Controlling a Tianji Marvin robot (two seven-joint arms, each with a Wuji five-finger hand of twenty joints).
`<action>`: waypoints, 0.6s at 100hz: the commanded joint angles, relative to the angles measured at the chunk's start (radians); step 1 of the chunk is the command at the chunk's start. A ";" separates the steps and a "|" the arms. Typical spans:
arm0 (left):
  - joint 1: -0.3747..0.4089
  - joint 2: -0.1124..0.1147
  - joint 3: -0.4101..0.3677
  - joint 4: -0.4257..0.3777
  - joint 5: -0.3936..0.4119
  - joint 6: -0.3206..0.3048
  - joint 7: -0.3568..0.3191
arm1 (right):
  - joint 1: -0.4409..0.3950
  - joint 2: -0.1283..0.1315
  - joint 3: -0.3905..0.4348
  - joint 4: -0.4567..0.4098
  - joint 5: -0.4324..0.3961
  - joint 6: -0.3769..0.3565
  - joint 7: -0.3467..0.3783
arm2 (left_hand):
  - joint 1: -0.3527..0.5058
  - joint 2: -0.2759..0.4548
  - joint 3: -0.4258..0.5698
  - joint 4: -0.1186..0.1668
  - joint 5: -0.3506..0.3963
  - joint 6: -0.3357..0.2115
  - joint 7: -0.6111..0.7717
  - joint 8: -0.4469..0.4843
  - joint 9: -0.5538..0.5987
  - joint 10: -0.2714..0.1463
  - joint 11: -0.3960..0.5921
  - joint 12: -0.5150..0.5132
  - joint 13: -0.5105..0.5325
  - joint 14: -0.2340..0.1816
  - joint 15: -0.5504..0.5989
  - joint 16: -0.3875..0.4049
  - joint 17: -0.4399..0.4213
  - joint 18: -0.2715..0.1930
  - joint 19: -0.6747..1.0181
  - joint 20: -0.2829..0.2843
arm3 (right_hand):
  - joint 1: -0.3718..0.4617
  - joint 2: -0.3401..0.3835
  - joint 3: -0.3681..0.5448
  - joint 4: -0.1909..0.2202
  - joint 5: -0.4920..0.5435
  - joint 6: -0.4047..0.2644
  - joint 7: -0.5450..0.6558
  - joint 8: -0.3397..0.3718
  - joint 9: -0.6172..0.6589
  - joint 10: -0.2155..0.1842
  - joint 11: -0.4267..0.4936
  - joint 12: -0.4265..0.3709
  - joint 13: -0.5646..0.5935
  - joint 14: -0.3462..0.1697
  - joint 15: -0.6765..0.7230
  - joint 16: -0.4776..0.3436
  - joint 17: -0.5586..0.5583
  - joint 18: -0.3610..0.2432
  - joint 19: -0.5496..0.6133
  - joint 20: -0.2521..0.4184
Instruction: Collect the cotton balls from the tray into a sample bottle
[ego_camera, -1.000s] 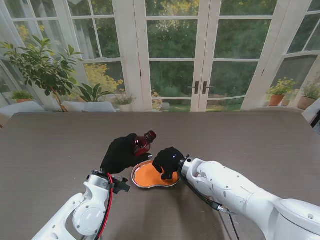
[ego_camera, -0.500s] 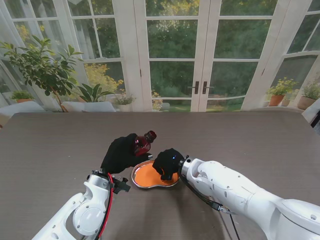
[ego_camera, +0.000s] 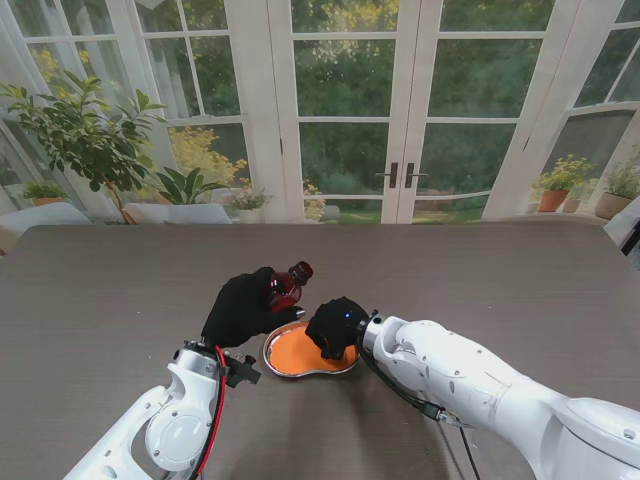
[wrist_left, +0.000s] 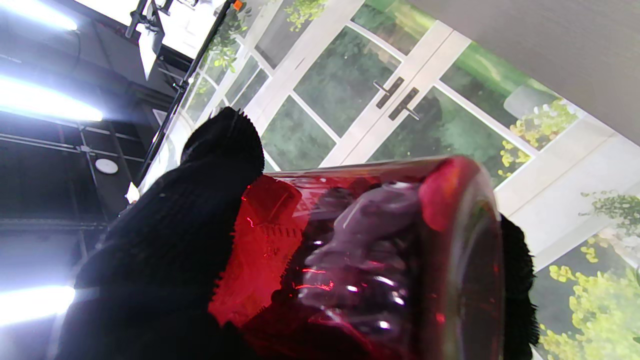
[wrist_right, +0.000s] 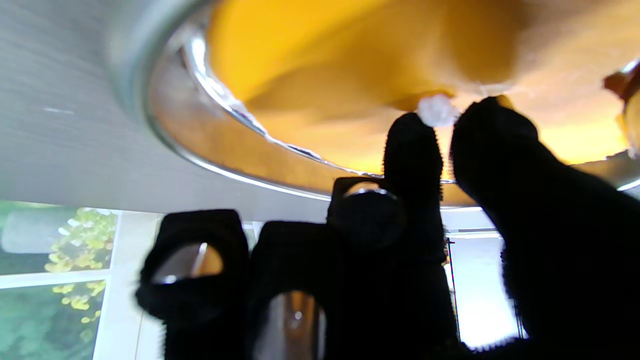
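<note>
My left hand (ego_camera: 240, 305), in a black glove, is shut on a dark red sample bottle (ego_camera: 286, 287) held tilted above the table, its mouth pointing away from me and to the right. In the left wrist view the red bottle (wrist_left: 370, 260) fills the frame between my fingers (wrist_left: 200, 200). My right hand (ego_camera: 336, 325) reaches down into the orange-lined metal tray (ego_camera: 290, 355). The right wrist view shows a small white cotton ball (wrist_right: 436, 110) pinched between two fingertips (wrist_right: 412, 135) just off the tray's orange floor (wrist_right: 310, 60).
The brown table (ego_camera: 520, 280) stretches wide around the tray. Glass doors and potted plants (ego_camera: 90, 140) stand beyond its far edge. The tray's metal rim (wrist_right: 200, 135) lies close to my right fingers.
</note>
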 joint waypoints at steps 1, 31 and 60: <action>0.002 -0.002 -0.001 -0.004 -0.001 -0.003 -0.017 | -0.001 -0.002 0.000 0.001 -0.001 -0.006 0.012 | 0.250 0.285 0.325 0.008 0.142 -0.199 0.176 0.014 0.060 -0.038 0.007 0.028 0.042 0.043 0.078 0.015 0.001 -0.038 0.057 0.017 | 0.027 0.024 0.021 0.016 0.016 0.037 0.041 0.007 0.094 0.017 0.049 0.009 0.010 -0.055 0.071 0.011 0.012 0.033 0.089 0.009; 0.000 -0.002 0.001 -0.002 -0.001 -0.002 -0.017 | -0.001 -0.004 0.014 0.004 0.010 -0.002 0.016 | 0.251 0.286 0.325 0.008 0.143 -0.199 0.176 0.013 0.060 -0.036 0.006 0.028 0.042 0.043 0.078 0.015 0.002 -0.037 0.057 0.016 | 0.012 0.092 0.024 0.029 0.006 0.041 0.047 0.101 0.093 -0.002 0.045 0.032 0.011 -0.072 0.072 0.006 0.007 0.009 0.094 0.007; 0.001 -0.002 0.001 -0.003 -0.003 0.000 -0.017 | 0.000 -0.013 0.016 0.018 0.025 -0.010 0.023 | 0.250 0.286 0.325 0.008 0.143 -0.198 0.176 0.013 0.061 -0.037 0.006 0.028 0.042 0.043 0.078 0.015 0.002 -0.037 0.057 0.016 | 0.006 0.107 0.026 0.032 0.004 0.045 0.046 0.128 0.093 -0.008 0.042 0.039 0.011 -0.079 0.071 0.005 0.005 0.005 0.094 0.005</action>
